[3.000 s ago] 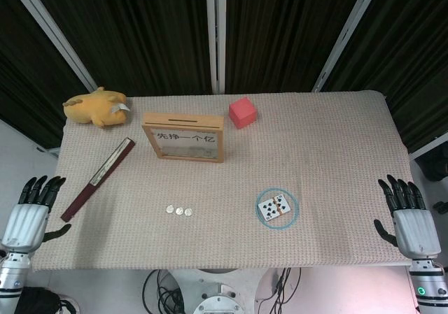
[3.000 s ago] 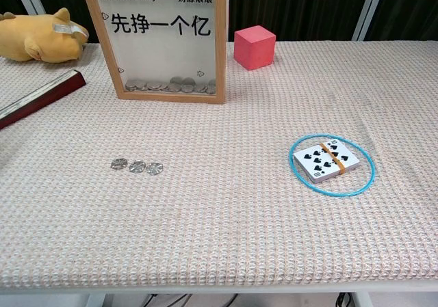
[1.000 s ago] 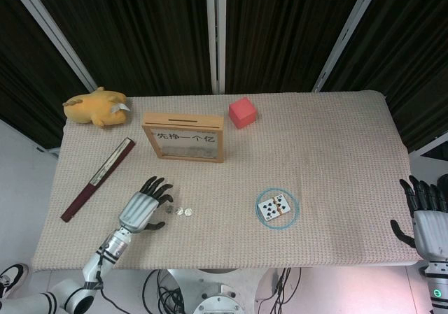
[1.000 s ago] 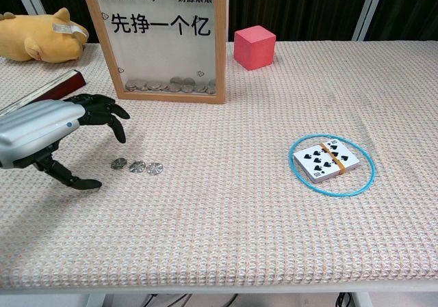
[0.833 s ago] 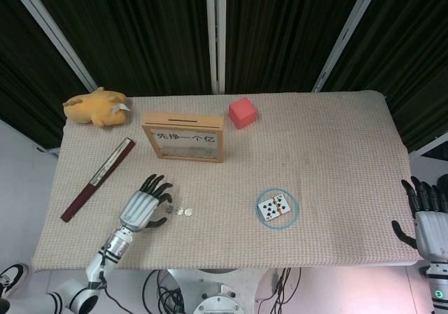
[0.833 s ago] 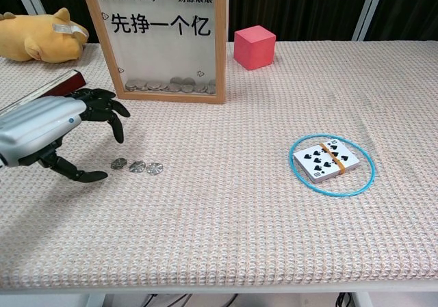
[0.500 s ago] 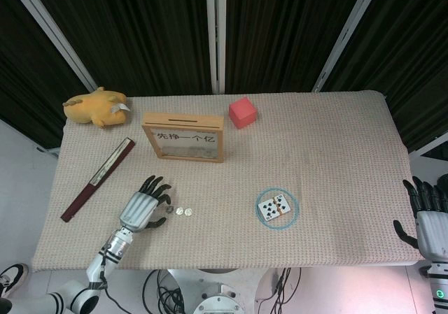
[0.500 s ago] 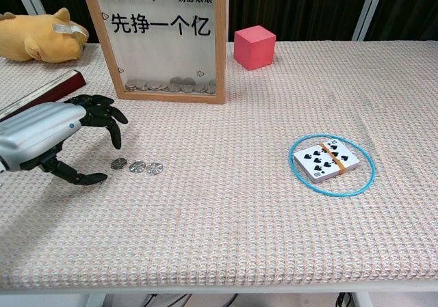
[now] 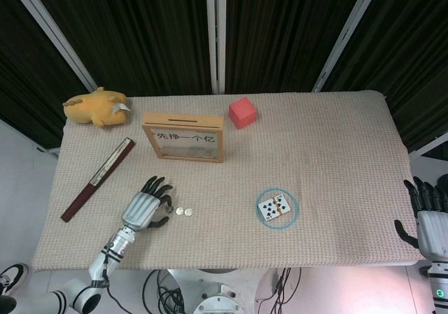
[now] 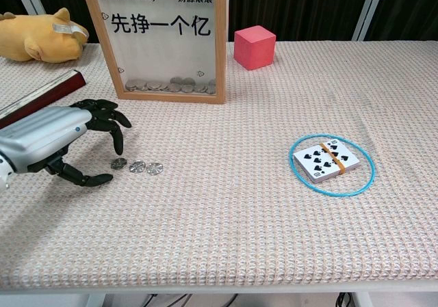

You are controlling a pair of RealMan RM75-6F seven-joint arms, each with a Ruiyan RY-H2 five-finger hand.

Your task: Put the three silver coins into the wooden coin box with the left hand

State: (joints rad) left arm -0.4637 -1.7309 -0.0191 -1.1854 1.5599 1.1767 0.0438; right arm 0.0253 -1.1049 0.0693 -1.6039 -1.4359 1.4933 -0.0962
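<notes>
Head view: left hand [image 9: 145, 207] is hovering fingers-spread, gripping nothing, just left of the three silver coins [image 9: 181, 211] lying below the wooden coin box [image 9: 184, 138]. Right hand [image 9: 428, 216] is sitting open off-table.
Chest view: fingertips [image 10: 117, 150] are curling over the leftmost coin [image 10: 119, 163], contact unclear.

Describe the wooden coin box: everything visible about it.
The wooden coin box is an upright, light-wood frame with a clear front pane, standing on the woven table cover toward the back left. The pane carries black print, "More Money" above large Chinese characters. A layer of silver coins lies inside along the bottom. The head view shows a dark slot in its top edge. Nothing touches it; the left hand is nearer the front, apart from it.
</notes>
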